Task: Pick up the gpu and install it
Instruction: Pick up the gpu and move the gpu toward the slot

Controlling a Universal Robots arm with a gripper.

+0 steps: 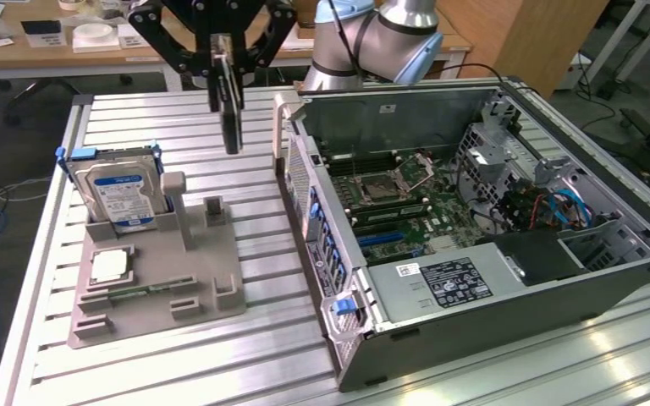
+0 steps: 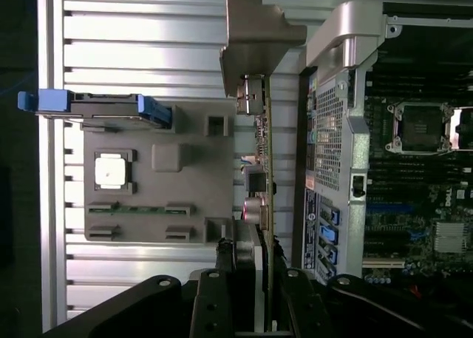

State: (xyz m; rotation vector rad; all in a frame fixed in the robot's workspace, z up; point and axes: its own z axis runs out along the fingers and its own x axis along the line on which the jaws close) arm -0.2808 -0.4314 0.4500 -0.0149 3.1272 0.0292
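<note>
The gpu (image 1: 230, 110) is a thin dark card hanging edge-on in the air, above the table strip between the grey holder (image 1: 179, 279) and the open computer case (image 1: 472, 220). My gripper (image 1: 226, 63) is shut on the card's upper end. In the wrist view the gpu (image 2: 267, 168) runs as a narrow line away from the gripper (image 2: 255, 268), and its silver bracket (image 2: 255, 35) is at the far end. The fan face is turned out of sight. The motherboard (image 1: 415, 211) lies bare inside the case.
The grey holder carries an upright silver hard drive (image 1: 122, 190) with a blue-white label and a square processor chip (image 1: 111, 266). The case's rear wall (image 1: 314, 228) rises just beside the card. A power supply (image 1: 449, 283) sits at the case's near end. The table (image 1: 246, 355) is slotted aluminium.
</note>
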